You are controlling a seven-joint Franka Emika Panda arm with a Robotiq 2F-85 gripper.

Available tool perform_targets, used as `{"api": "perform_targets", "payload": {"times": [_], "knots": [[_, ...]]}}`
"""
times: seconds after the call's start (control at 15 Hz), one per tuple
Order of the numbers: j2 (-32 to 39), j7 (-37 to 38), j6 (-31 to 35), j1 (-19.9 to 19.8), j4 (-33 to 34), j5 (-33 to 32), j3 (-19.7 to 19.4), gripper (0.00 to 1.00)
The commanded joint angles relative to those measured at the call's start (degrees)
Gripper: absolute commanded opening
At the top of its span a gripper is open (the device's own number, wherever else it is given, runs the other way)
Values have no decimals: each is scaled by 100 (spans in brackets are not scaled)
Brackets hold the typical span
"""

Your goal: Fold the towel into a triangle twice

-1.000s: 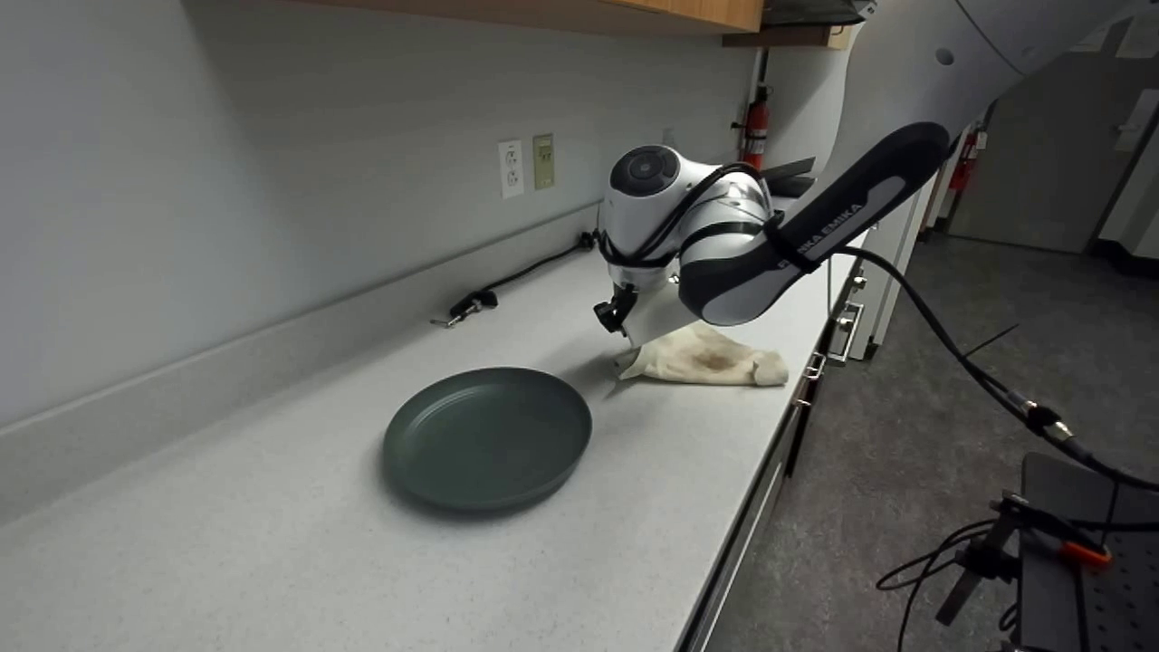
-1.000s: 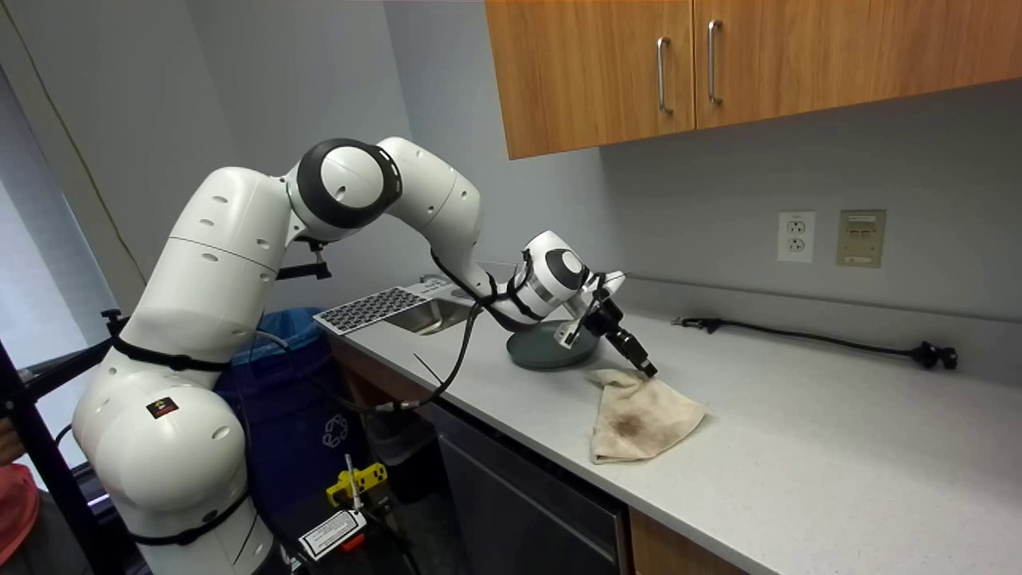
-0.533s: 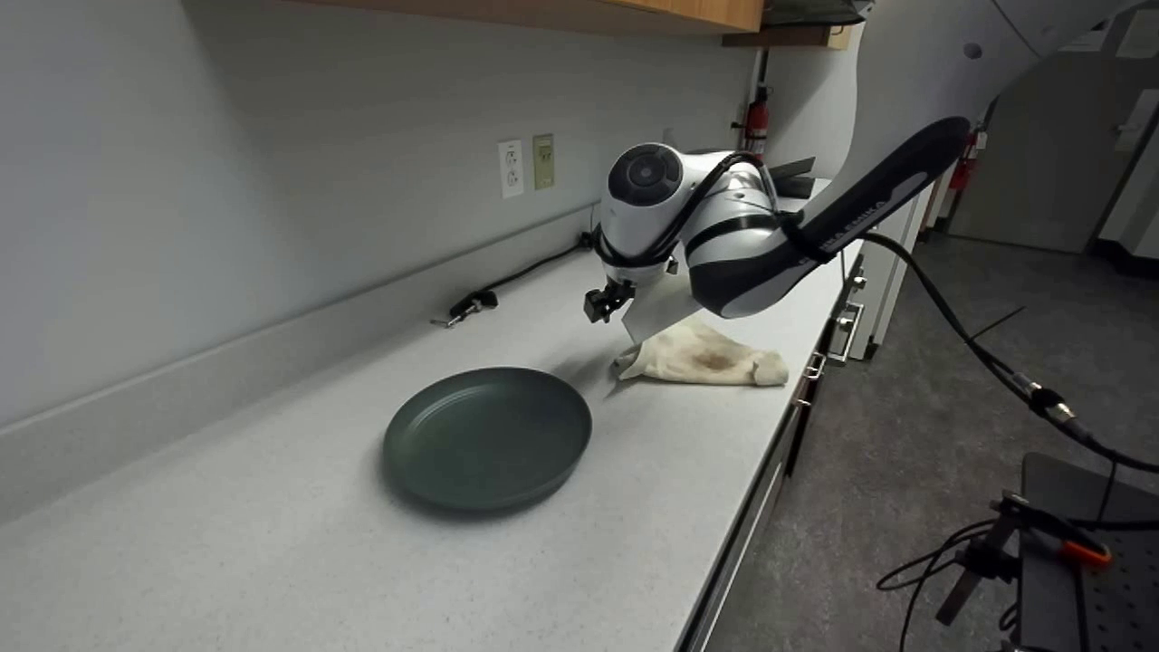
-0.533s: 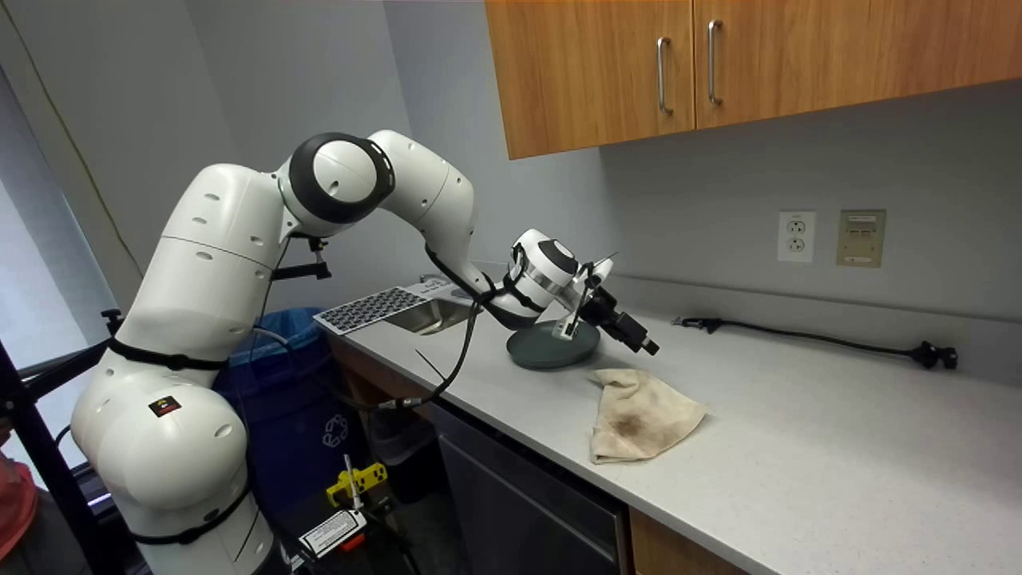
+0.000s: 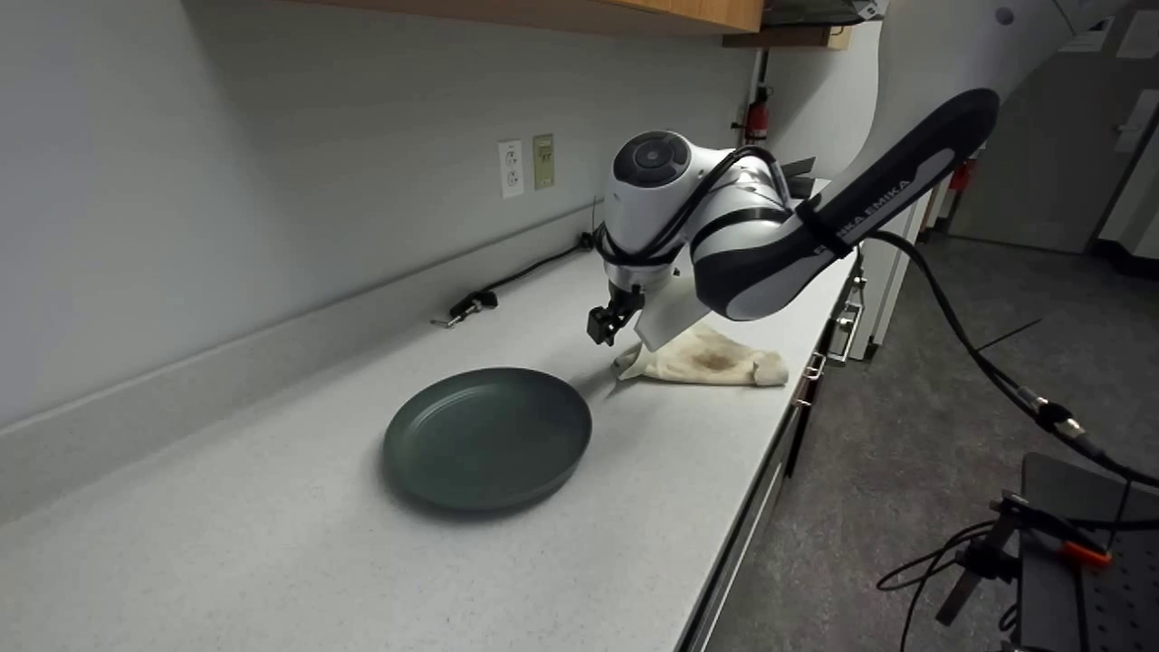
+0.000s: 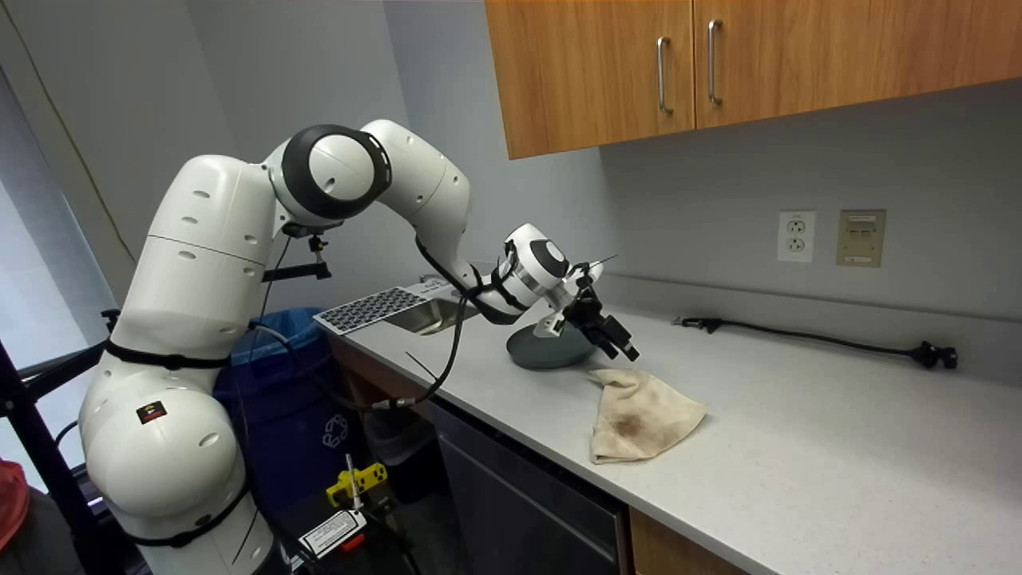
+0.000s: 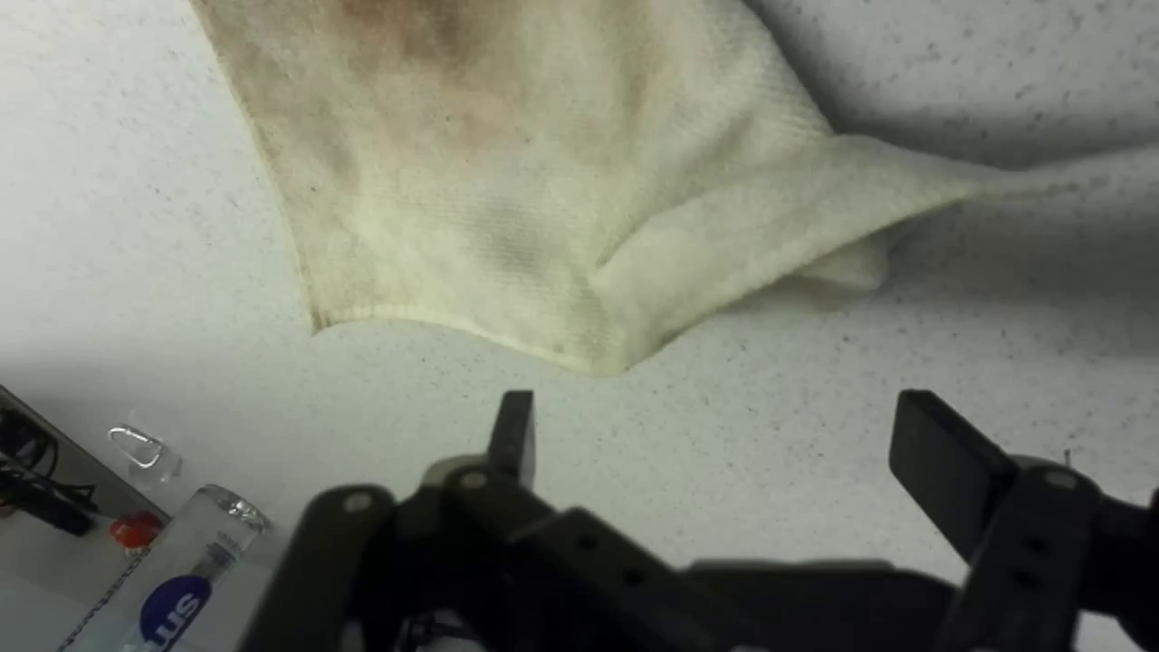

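my fingers (image 7: 946,475) stand spread wide above the counter (image 7: 136,254); in the wrist view the cream towel (image 7: 507,208), wrinkled and brown-stained, lies on it, apart from them, toward eleven o'clock.

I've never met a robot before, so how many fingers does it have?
2 show, both in the wrist view: one finger just left of the picture's middle, the other finger toward its right. They stand apart, and the towel isn't between them. No others show.
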Motion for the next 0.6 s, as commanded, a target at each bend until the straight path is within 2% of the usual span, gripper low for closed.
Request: {"api": "perform_targets", "payload": {"times": [0.0, 0.53], "knots": [[-607, -410, -180, -122, -750, 200, 220, 100], [-1336, -1233, -21, -256, -1876, -253, 162, 100]]}}
